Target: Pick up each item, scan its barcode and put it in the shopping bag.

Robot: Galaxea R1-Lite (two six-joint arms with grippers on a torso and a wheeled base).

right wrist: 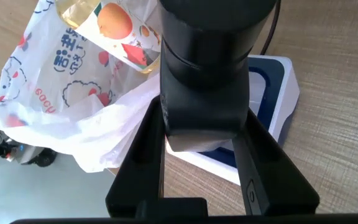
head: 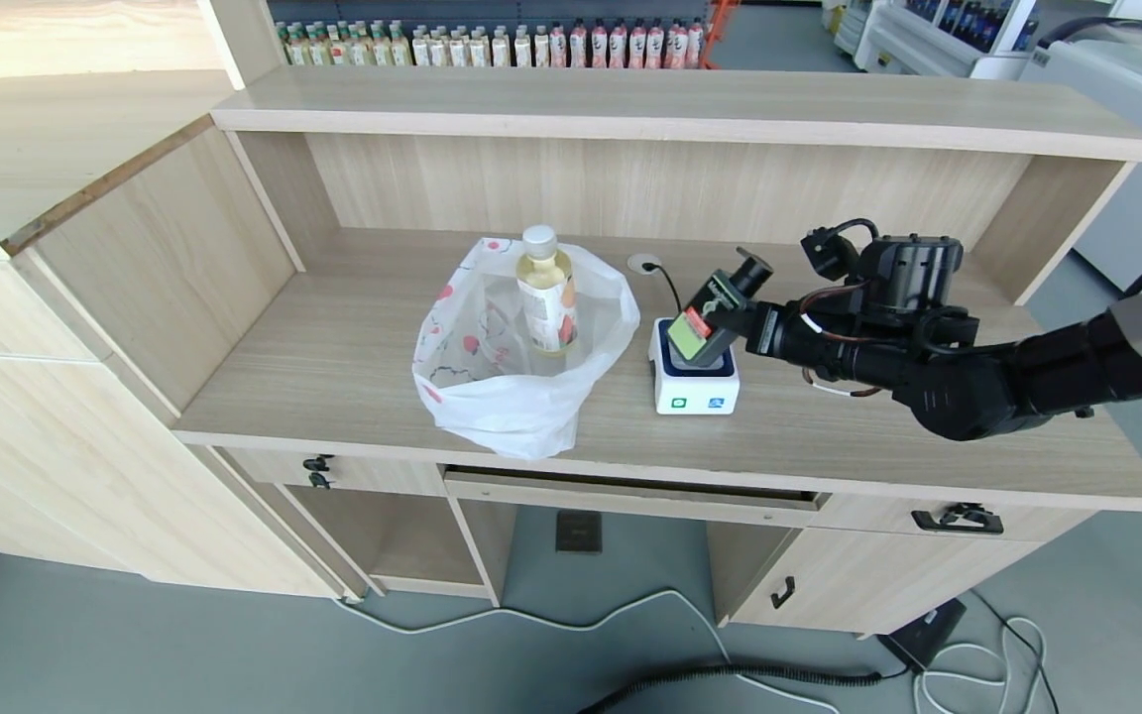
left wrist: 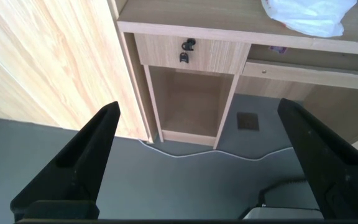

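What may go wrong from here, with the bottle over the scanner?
The right gripper holds the dark bottle tilted, close over the scanner; going lower may knock it aside. The limp shopping bag holds an upright drink bottle; the drop may topple it or snag the rim.

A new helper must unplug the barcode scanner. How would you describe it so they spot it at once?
On the wooden counter, look just to the robot's right of the white shopping bag. The scanner is a small white box with a dark blue top and a black cable behind it. Nothing else there is boxy, and the right pincer holds a dark container above it.
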